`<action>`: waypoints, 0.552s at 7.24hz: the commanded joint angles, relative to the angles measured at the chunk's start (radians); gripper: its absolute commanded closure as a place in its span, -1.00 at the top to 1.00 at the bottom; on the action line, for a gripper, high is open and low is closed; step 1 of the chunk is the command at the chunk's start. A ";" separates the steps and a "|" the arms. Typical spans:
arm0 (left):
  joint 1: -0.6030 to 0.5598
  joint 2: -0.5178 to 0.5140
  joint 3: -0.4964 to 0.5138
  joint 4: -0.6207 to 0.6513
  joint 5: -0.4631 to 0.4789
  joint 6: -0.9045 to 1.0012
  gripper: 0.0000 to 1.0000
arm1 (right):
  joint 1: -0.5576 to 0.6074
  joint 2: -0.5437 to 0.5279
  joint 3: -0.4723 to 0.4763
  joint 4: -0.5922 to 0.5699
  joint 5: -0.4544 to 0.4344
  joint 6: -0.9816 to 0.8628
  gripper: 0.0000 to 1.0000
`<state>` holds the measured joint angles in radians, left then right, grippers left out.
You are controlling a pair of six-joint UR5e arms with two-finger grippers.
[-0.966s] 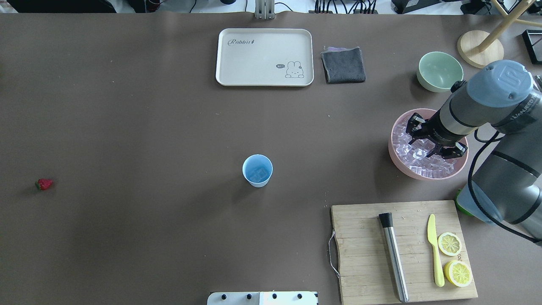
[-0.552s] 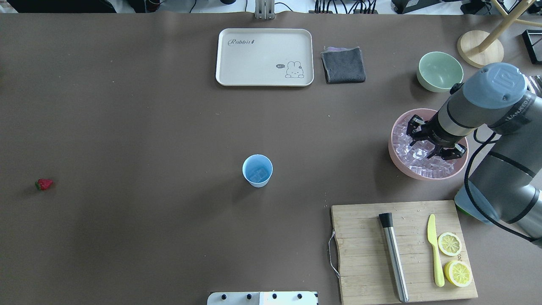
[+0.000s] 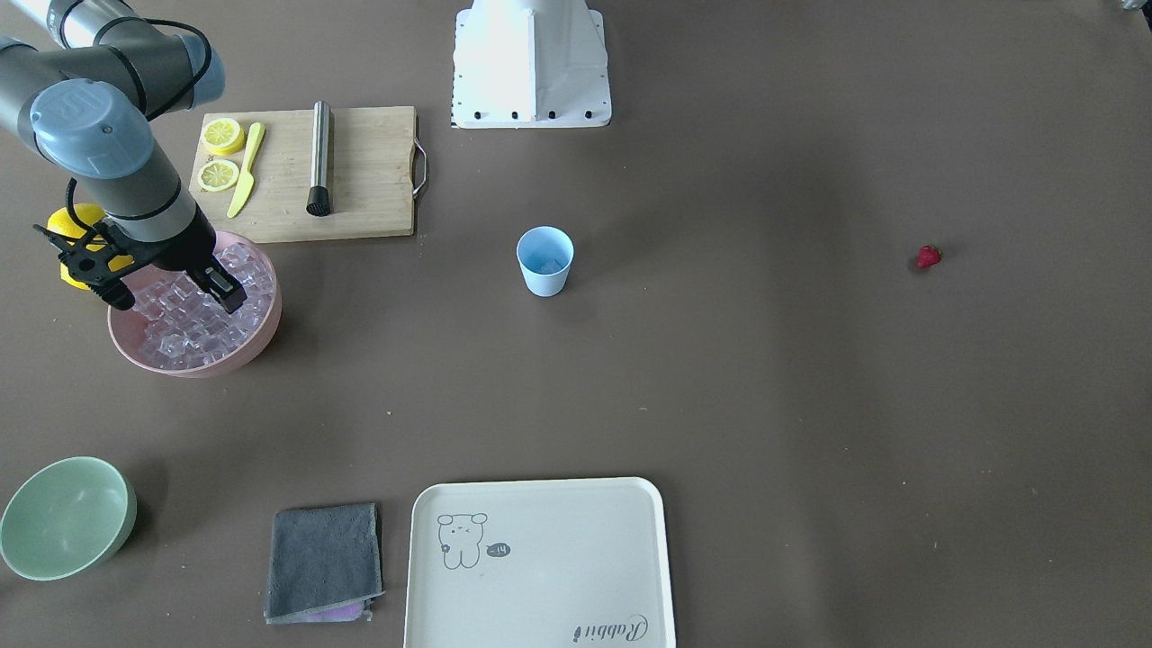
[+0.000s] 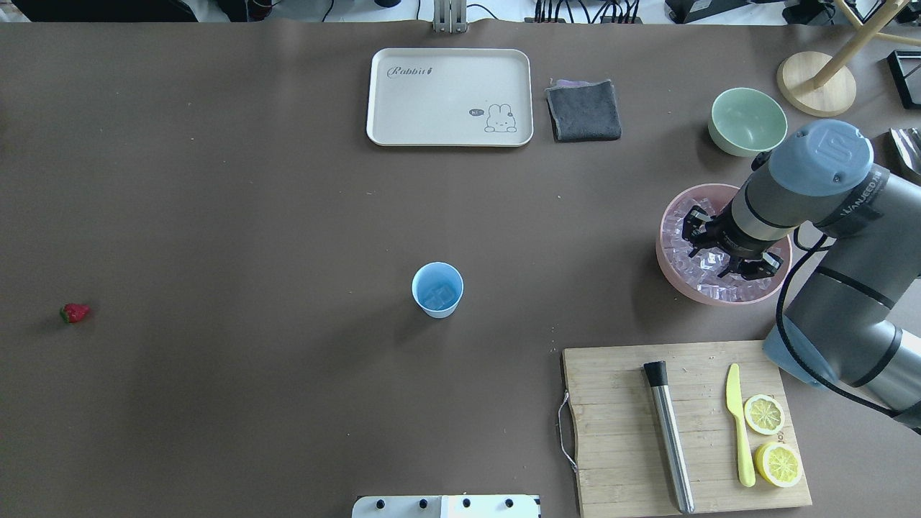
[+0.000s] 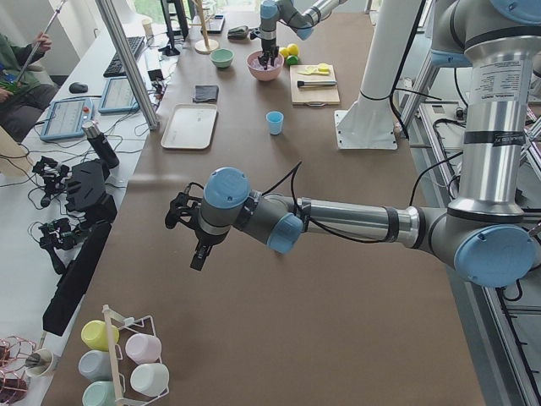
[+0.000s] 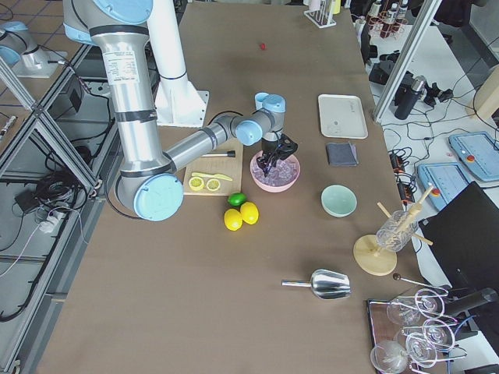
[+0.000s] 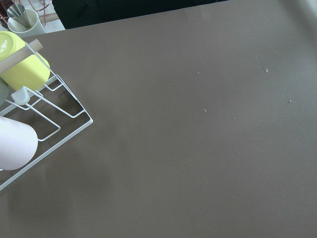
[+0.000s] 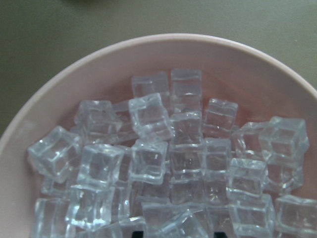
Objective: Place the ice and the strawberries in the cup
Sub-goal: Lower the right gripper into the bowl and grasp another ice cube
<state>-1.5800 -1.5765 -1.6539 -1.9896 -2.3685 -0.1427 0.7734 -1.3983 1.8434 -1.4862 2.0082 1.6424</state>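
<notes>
Tray [image 4: 446,93] with "Rabbit" lettering

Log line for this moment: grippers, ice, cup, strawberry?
right gripper: open, at ice in pink bowl | cup: ice inside | strawberry: on table, far from cup | left gripper: open or shut unclear

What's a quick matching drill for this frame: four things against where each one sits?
Things:
1. strawberry
2. cup
3. right hand
4. steel muddler

Places:
A. on the cutting board, beside the yellow knife
B. open over the ice in the pink bowl
C. upright in the middle of the table
D. alone, far out on the robot's left side

Pairs: 1-D, 2-C, 3-B, 4-A.
</notes>
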 commanded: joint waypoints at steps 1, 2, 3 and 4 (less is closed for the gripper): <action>0.000 0.000 -0.006 0.000 0.000 0.000 0.96 | 0.000 -0.008 -0.001 0.000 0.000 -0.006 0.06; 0.000 -0.002 -0.006 0.002 0.000 -0.001 0.96 | 0.000 -0.010 -0.001 0.000 0.000 -0.006 -0.19; 0.000 -0.002 -0.007 0.000 0.000 -0.002 0.96 | 0.001 -0.007 -0.001 0.000 0.001 -0.009 -0.72; 0.000 -0.003 -0.007 0.000 0.000 -0.002 0.96 | 0.001 -0.004 -0.001 -0.002 0.003 -0.013 -1.00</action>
<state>-1.5800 -1.5787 -1.6604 -1.9892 -2.3685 -0.1440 0.7740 -1.4051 1.8424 -1.4867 2.0093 1.6340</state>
